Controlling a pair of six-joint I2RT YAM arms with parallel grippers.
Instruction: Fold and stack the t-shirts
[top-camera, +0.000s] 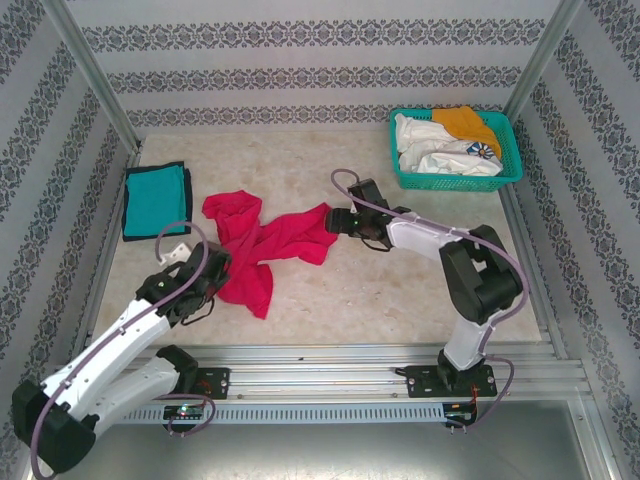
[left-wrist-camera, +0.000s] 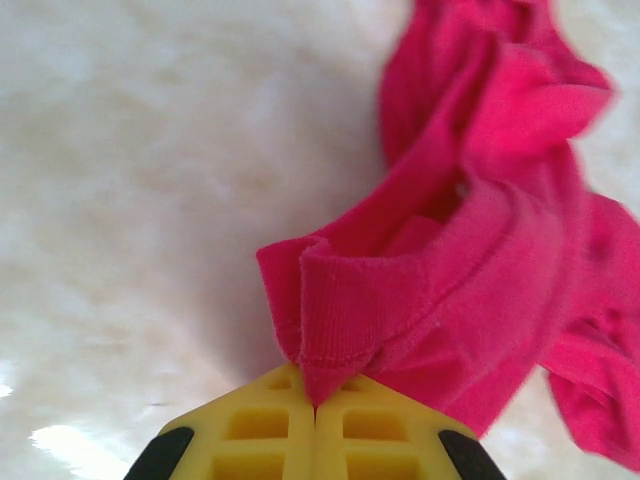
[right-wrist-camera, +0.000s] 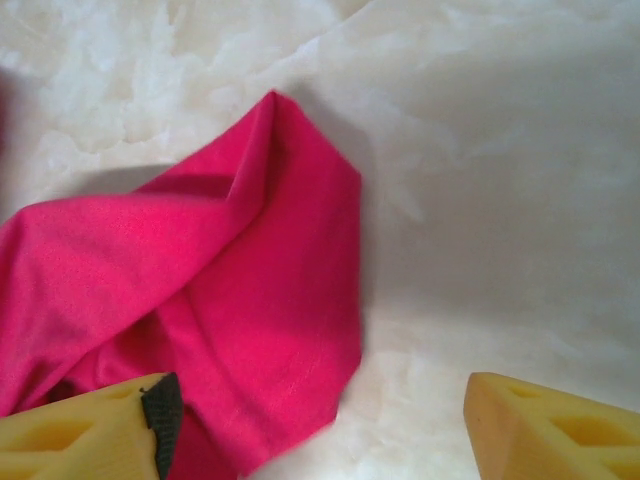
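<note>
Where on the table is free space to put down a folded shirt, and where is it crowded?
Bare table lies at the back, between the folded teal shirt and the basket. A second free patch is in front, between the pink shirt and the near rail. The middle is crowded by the pink shirt, the left gripper and the right gripper.

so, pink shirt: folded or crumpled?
Crumpled: the pink shirt lies twisted and bunched on the table, edge pinched in the shut left gripper.
</note>
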